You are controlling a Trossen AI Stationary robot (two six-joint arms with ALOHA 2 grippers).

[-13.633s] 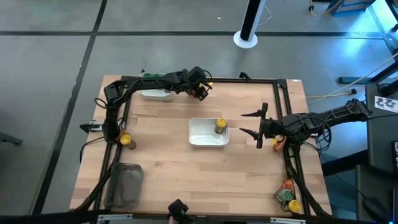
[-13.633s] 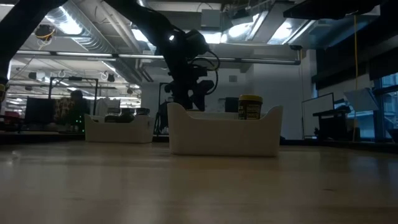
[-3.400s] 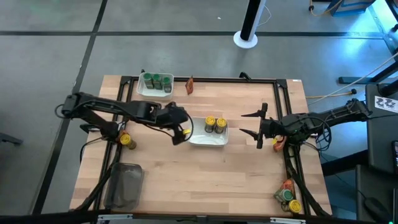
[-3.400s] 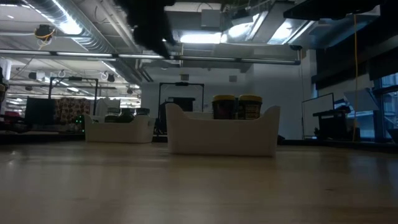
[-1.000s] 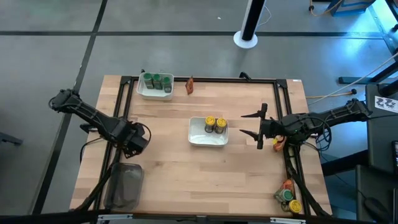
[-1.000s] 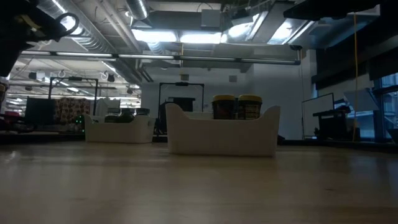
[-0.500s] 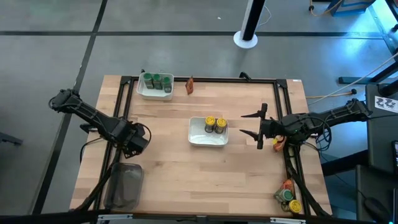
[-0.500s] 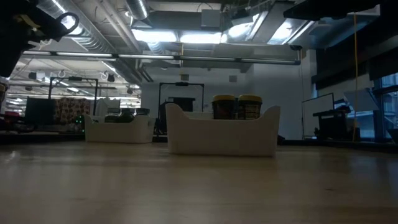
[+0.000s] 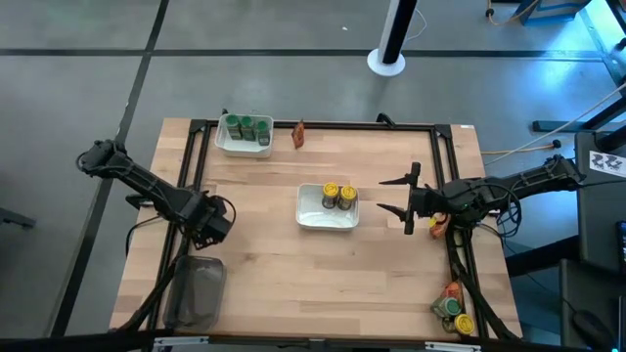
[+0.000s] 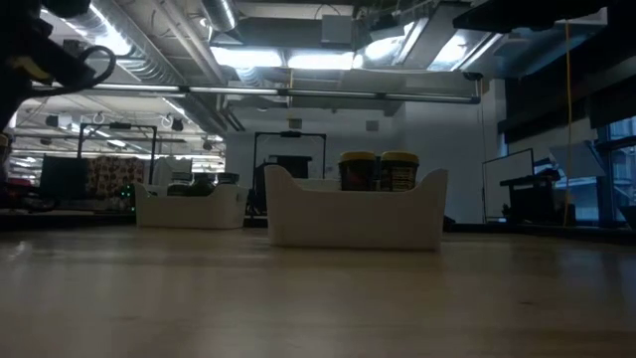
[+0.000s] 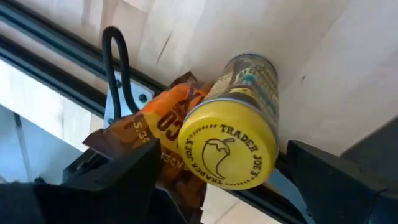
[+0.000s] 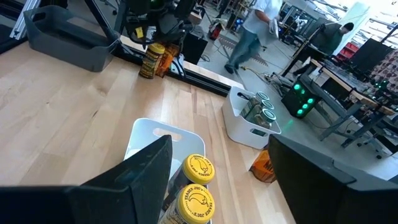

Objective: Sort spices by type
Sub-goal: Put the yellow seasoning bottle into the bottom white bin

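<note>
left wrist view looks straight onto a yellow-lidded jar (image 11: 239, 127) standing on the worktop (image 9: 293, 264), lid facing the camera, an orange packet (image 11: 166, 134) pressed against its side. both sit at the worktop's left edge rail (image 11: 68, 74). the left pincer (image 9: 205, 223) hovers directly over them with its fingers (image 11: 118, 177) spread wide, one on either side of the jar, gripping nothing. the jar's long axis runs straight away from the pincer, so a plain descent looks like the coming move, though the packet may get caught too.

the right pincer (image 9: 403, 200) waits part-open and empty, well to the right of the centre tray (image 9: 315, 217), far from this jar. that tray holds two yellow-lidded jars (image 9: 337, 197); the far tray (image 9: 240, 147) holds green-lidded jars (image 9: 245, 128).

in the high view the arm hides the jar and packet completely. another small cluster of spices (image 9: 452, 307) at the worktop's near right corner is too small to sort out.
</note>
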